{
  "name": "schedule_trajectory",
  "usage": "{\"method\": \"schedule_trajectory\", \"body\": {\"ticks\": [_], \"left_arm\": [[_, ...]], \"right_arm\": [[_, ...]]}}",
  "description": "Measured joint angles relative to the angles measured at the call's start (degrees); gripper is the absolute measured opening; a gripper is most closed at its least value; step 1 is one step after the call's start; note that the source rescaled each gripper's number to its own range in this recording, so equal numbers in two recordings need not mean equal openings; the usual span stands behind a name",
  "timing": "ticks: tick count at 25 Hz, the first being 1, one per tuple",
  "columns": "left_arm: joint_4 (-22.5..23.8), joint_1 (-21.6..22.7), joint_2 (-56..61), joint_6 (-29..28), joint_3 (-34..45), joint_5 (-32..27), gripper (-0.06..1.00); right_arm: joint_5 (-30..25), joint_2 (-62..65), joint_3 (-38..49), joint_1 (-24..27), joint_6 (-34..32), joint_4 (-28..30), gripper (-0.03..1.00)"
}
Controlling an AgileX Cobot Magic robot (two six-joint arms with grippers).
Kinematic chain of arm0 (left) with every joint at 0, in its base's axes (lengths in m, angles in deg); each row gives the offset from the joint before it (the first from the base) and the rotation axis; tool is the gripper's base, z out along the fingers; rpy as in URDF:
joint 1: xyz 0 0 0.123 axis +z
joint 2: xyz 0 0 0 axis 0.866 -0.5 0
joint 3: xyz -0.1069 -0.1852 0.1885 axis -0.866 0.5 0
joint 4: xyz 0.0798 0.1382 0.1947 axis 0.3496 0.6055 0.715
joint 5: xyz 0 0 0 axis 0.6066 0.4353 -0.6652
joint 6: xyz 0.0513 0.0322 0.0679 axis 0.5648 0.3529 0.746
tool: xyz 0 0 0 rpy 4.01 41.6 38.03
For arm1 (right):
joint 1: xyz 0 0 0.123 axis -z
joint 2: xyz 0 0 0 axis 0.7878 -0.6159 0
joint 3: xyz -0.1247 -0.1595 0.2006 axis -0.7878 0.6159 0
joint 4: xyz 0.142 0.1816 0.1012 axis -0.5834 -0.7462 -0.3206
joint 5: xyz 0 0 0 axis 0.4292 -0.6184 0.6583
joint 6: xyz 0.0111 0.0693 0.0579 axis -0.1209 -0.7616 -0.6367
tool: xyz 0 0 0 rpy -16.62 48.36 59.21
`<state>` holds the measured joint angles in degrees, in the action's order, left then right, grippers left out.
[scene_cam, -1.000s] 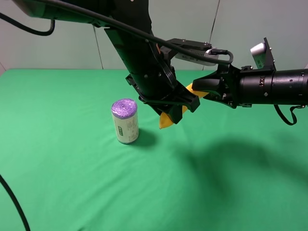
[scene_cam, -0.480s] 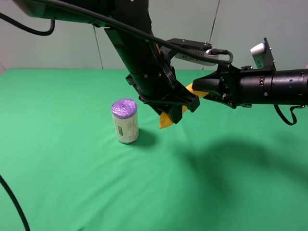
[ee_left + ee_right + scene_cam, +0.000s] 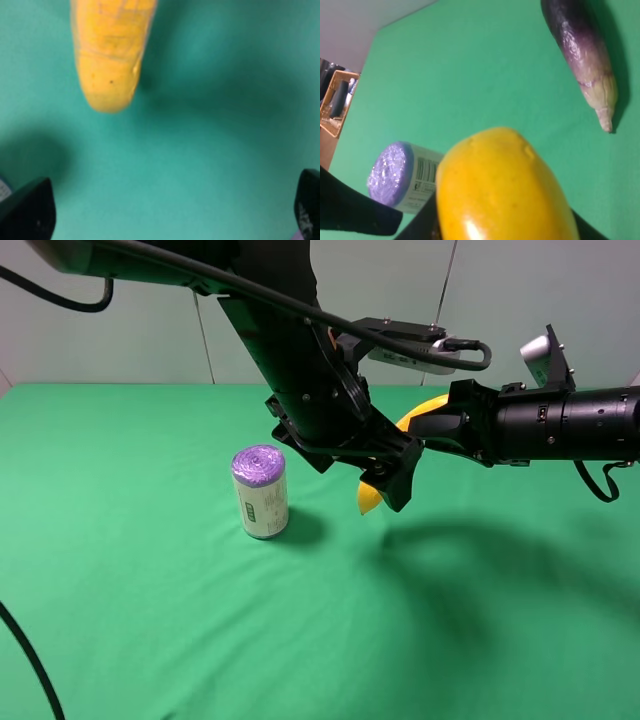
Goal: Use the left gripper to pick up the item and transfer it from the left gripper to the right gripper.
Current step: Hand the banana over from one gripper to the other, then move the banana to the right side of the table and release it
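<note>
The yellow banana [image 3: 370,499] hangs in the air above the green table, its upper end in my right gripper [image 3: 428,426], which is shut on it. It looms large in the right wrist view [image 3: 500,190]. My left gripper [image 3: 393,478] is open beside the banana's lower end, jaws spread wide. In the left wrist view the two fingers [image 3: 27,212] stand far apart and the banana tip [image 3: 110,60] lies beyond them, not between them.
A purple-topped upright roll [image 3: 259,490] stands on the green table [image 3: 150,620] left of the grippers; it also shows in the right wrist view [image 3: 395,177]. A dark purple eggplant [image 3: 580,55] lies on the cloth, hidden behind the arms in the high view.
My left gripper has opened and let go of the banana. The banana has moved slightly right and now hangs from the right gripper alone.
</note>
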<state>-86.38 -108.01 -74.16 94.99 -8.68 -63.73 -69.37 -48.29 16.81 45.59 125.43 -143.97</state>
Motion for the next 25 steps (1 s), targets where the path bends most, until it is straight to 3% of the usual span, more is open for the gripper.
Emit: {"method": "schedule_trajectory", "body": {"ticks": [10, 15, 25], "left_arm": [[0.50, -0.06, 0.54, 0.06, 0.00, -2.08, 1.00], [4.80, -0.06, 3.81, 0.06, 0.00, -3.87, 1.00], [16.02, -0.06, 8.76, -5.11, 0.00, -9.86, 1.00]], "right_arm": [[0.07, 0.00, 0.00, 0.00, -0.70, 0.00, 0.03], [0.07, 0.00, 0.00, 0.00, -1.15, 0.00, 0.03], [0.11, 0.00, 0.00, 0.00, -2.19, 0.00, 0.03]]}}
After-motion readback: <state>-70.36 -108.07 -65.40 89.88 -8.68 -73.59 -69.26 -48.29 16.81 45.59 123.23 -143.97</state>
